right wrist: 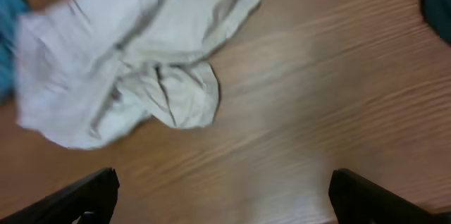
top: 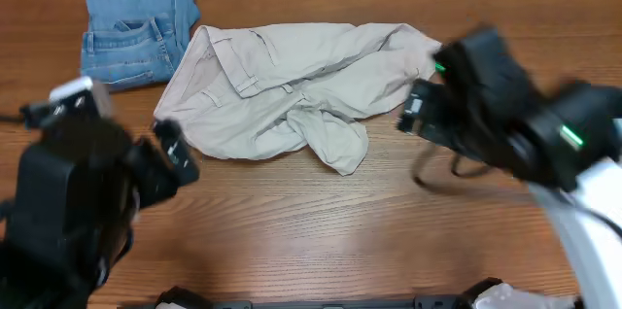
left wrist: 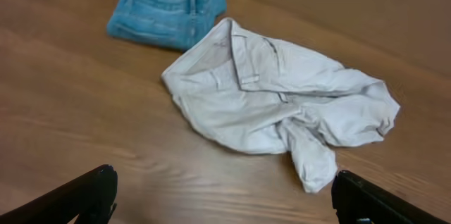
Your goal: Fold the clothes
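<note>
Since no fold is yet made, the bench (top: 311,241) is seen bearing crumpled cream shorts (top: 282,90) at centre, folded blue denim (top: 131,32) just beside; the left end effector (left wrist: 224,182) and right end effector (right wrist: 223,179) are held wide, empty, for a first grasp.

No text, label, brand, number or sign can be read in any view: not on the cream shorts (top: 292,85), the blue denim piece (top: 131,32) or the wooden table (top: 321,231).

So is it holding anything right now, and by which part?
No. The left gripper and right gripper are open and empty; the shorts lie free.
</note>
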Robot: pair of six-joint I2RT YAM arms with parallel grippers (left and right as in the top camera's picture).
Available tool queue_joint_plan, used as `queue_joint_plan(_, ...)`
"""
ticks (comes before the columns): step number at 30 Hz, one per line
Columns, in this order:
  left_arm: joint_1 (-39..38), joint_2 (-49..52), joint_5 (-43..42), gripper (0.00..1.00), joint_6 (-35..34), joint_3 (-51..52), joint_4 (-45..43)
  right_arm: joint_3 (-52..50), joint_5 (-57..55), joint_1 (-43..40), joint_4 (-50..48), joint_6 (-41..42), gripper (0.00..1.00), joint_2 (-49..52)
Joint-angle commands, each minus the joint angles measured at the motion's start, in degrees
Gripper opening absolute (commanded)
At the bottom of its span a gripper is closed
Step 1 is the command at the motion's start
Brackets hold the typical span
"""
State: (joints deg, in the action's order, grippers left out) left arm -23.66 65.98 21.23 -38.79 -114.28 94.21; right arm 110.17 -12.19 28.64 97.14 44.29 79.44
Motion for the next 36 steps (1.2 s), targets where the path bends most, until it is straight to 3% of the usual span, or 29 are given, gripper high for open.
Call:
queue_joint_plan(1, -0.4, -11.9, -0.5, 1.00, -2.6, 17.7, -11.2, -0.9, -6.3, 0.2, -0.2, 5.5, 1.00, -6.6)
queue_joint_plan(2, -0.4, -14.1, -1.0, 1.00, -2.6, 26.0, -17.0, -2.6, -6.1, 0.2, -0.1, 5.5, 1.00, -8.4)
queue_joint_plan(6, 0.9, -10.4, -0.7, 1.00, -2.3, 40.7, -29.6, -12.0, 1.4, 0.2, -3.8, 5.2, 1.00, -8.4)
queue_joint_plan(8, 4.8, -4.1, -2.1, 1.00, 0.3, 41.1, -31.8, -19.8, 11.6, 0.2, -11.5, -0.6, 1.00, -7.8)
queue_joint_plan(9, 8.9, 0.7, -6.8, 1.00, 4.9, 41.1, -33.7, -25.2, 15.1, 0.2, -15.3, -1.1, 1.00, -7.3)
queue_joint_plan(12, 18.1, 10.0, -14.7, 1.00, 8.8, 41.1, -35.6, -37.5, 25.8, 0.2, -27.8, -0.7, 1.00, -7.2)
queue_joint_plan(17, 27.6, 23.8, -21.6, 0.97, 16.9, 41.1, -41.4, -53.6, 33.5, 0.2, -43.3, 10.1, 1.00, -6.7)
queue_joint_plan(20, 28.3, 28.9, -26.1, 0.97, 19.3, 41.1, -44.6, -57.1, 33.5, 0.2, -46.6, 11.3, 1.00, -4.3)
queue_joint_plan(25, 30.0, 37.4, -25.5, 0.96, 25.6, 41.1, -53.9, -57.2, 34.4, 0.3, -50.5, 10.8, 1.00, 4.0)
queue_joint_plan(30, 34.8, 38.9, -23.8, 0.88, 29.9, 41.0, -59.1, -57.2, 35.2, 0.3, -55.6, 10.8, 1.00, 7.7)
queue_joint_plan(36, 36.7, 39.3, -24.3, 0.92, 33.3, 41.0, -62.4, -57.2, 33.7, 0.3, -58.2, 11.5, 1.00, 9.1)
